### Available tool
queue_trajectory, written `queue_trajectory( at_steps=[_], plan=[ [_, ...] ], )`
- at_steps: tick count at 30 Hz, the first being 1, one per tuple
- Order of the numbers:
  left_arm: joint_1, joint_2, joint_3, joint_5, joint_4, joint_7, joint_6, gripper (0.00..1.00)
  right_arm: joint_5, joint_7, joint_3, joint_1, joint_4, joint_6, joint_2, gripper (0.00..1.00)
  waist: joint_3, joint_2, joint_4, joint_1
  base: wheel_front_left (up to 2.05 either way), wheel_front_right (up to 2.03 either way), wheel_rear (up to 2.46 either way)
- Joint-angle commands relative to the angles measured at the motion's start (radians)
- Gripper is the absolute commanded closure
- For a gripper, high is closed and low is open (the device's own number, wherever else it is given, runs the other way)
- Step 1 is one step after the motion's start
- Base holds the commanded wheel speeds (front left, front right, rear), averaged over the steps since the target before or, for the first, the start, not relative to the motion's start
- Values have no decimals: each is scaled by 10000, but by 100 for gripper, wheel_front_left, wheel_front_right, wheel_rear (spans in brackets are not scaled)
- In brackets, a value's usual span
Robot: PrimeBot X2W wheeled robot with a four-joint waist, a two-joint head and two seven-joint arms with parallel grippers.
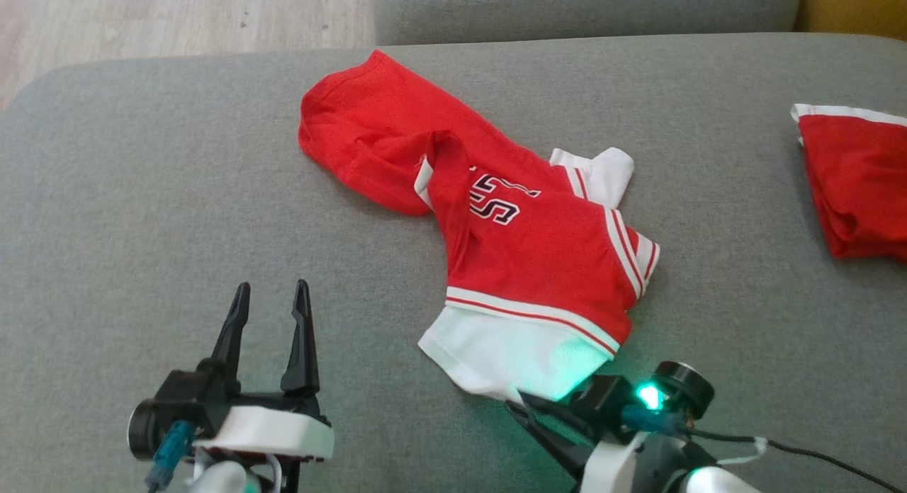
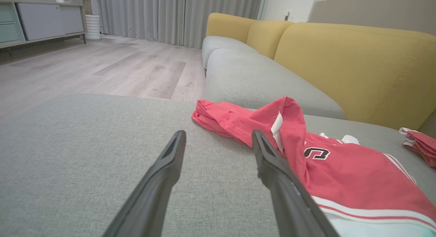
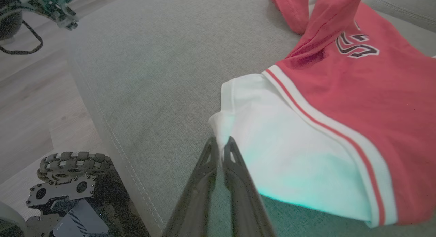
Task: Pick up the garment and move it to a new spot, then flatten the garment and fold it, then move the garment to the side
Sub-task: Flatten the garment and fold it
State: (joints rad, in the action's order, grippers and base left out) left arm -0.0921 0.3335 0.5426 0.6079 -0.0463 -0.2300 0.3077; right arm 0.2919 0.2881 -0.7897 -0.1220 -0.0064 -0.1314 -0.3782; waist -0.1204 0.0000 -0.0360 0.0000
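head: one red-white garment (image 1: 510, 224) mid grey sofa seat (image 1: 142, 195); one second red cloth (image 1: 861, 188) at right edge, well apart; left tool (image 1: 273, 291) wide, empty | left wrist: garment right of spread fingers (image 2: 163, 175); yellow backrest (image 2: 357, 66) behind | right wrist: right tool (image 3: 220, 141) pinching garment's white corner; one wheel (image 3: 71, 162) lower left

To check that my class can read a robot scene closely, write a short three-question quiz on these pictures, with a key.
1. True or false: the left gripper is shut on the garment.
2. Which part of the garment does the right gripper pinch? A) the red end B) the white corner C) the printed letters
3. Fill in: another red cloth lies on the sofa to the robot's ____.
Key: 1 false, its jaws stand open, clear of the fabric; 2 B; 3 right.
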Motion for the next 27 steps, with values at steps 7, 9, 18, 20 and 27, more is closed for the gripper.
queue_trajectory(
  at_steps=[7, 9, 18, 20, 27],
  plan=[
    [-316, 78, -319, 140, 87, -85, -95, 0, -90, -692, 1297, 332, -795, 7, 391, 0, 33, 0, 161, 0, 0, 0, 0],
    [-357, 45, -265, 146, 14, -84, -149, 0, -198, -955, 1932, 365, -1049, 7, 658, 0, 56, 0, 194, 0, 0, 0, 0],
    [-1267, -323, 412, 16, -886, 252, -760, 0, -1345, -2120, 5016, 404, -1720, 7, 2396, 0, -2, 0, 272, 0, 0, 0, 0],
    [-1695, -470, 607, -35, -1255, 388, -991, 0, -1534, -2321, 5539, 382, -1740, 7, 2753, 0, -112, 0, 298, 0, 0, 0, 0],
    [-3603, -858, 1187, -428, -3320, 1041, -1656, 0, -1996, -2636, 6170, -82, -1801, 7, 3201, 0, -782, 0, 701, 0, 0, 0, 0]
  ],
)
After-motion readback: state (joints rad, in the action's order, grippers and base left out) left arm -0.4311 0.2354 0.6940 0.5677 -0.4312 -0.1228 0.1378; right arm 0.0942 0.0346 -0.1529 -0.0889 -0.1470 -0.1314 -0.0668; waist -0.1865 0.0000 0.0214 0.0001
